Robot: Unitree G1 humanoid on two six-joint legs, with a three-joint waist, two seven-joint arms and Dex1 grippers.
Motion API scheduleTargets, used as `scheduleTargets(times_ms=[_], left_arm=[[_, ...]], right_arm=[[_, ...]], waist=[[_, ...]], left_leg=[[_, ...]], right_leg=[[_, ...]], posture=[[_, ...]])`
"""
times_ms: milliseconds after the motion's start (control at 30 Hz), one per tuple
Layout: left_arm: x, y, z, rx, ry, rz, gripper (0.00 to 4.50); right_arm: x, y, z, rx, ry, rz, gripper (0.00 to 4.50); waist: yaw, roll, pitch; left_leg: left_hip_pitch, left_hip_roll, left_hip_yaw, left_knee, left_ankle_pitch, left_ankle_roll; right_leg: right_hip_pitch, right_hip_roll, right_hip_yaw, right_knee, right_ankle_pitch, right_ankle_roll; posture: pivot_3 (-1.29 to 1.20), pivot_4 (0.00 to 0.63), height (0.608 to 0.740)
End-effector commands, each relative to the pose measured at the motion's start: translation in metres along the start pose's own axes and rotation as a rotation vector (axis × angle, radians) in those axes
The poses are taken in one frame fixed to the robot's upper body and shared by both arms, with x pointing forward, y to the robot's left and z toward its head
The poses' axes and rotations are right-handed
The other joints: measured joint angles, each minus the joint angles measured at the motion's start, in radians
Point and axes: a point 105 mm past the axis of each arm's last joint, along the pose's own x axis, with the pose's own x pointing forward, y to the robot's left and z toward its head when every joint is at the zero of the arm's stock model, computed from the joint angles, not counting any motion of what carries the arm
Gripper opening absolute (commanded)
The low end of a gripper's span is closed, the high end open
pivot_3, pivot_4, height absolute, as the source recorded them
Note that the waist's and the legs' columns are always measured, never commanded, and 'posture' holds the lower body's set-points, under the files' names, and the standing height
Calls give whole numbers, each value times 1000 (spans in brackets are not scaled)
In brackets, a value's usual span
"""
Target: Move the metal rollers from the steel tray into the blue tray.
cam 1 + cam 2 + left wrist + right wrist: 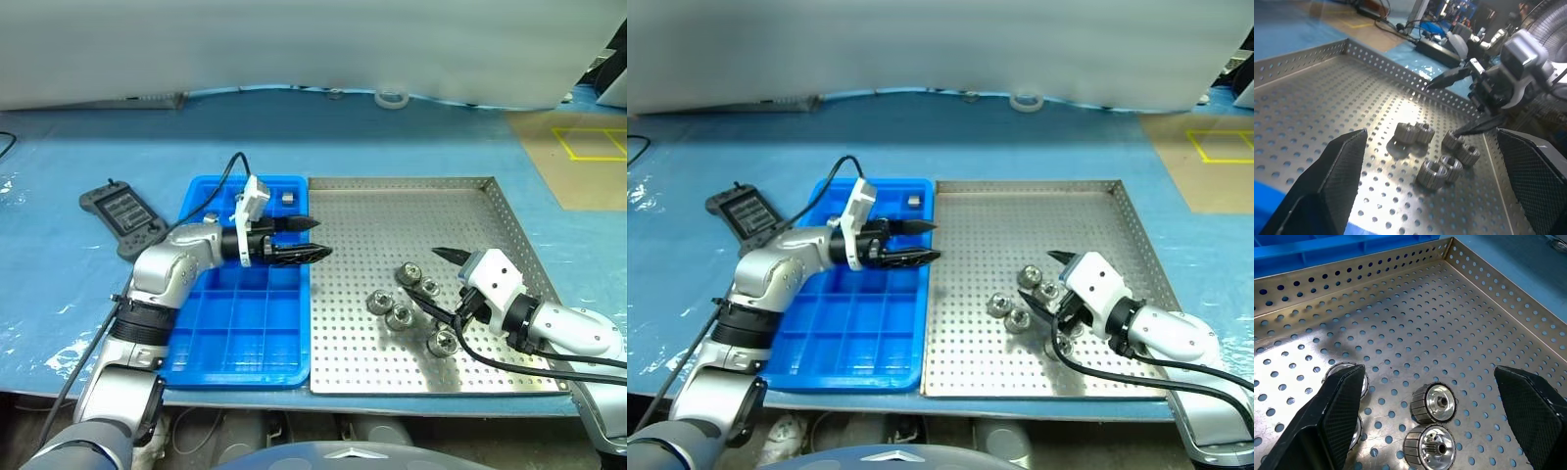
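Observation:
Several metal rollers [399, 316] lie in a loose cluster on the steel tray [392, 206], toward its near right. The blue tray [235, 343] adjoins the steel tray's left side, and one small grey roller [288, 199] sits in a far compartment. My left gripper [320, 239] hangs open and empty over the blue tray's right edge, pointing toward the steel tray. My right gripper [431, 281] is open low over the steel tray, its fingers straddling the cluster's far end. In the right wrist view two rollers [1434, 403] lie between my fingers [1332, 421], untouched.
A black handheld controller [122, 215] lies on the blue table cover left of the blue tray. A tape roll [392, 98] rests at the table's far edge. A brown board with yellow markings [588, 147] is at the far right.

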Motion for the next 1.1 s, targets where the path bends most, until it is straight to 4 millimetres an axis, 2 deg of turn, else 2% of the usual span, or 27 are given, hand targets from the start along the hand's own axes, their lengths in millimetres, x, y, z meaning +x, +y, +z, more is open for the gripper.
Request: scheduleTargets(times_ms=[33,667,833,1100], left_arm=[[0,-5,7,40,-6,-8,4450],[-3,-2,0,61,34,5,4450],[-3,-4,5,66,37,-3,4450],[-3,1,2,62,49,0,4450]], right_arm=[[-4,-4,14,-45,-38,-8,4500],[-1,-9,13,-59,-44,-52,4500],[-1,-7,11,-63,-37,-50,4500],[1,-8,9,-69,-34,-49,4500]], waist=[[0,0,0],[3,0,0],[3,0,0],[3,0,0]], left_leg=[[0,0,0,0,0,0],[0,0,0,0,0,0],[0,0,0,0,0,0],[0,0,0,0,0,0]], right_leg=[[0,0,0,0,0,0],[0,0,0,0,0,0],[0,0,0,0,0,0],[0,0,0,0,0,0]], posture=[[-351,150,740],[-363,150,740],[-365,150,740],[-361,150,740]])
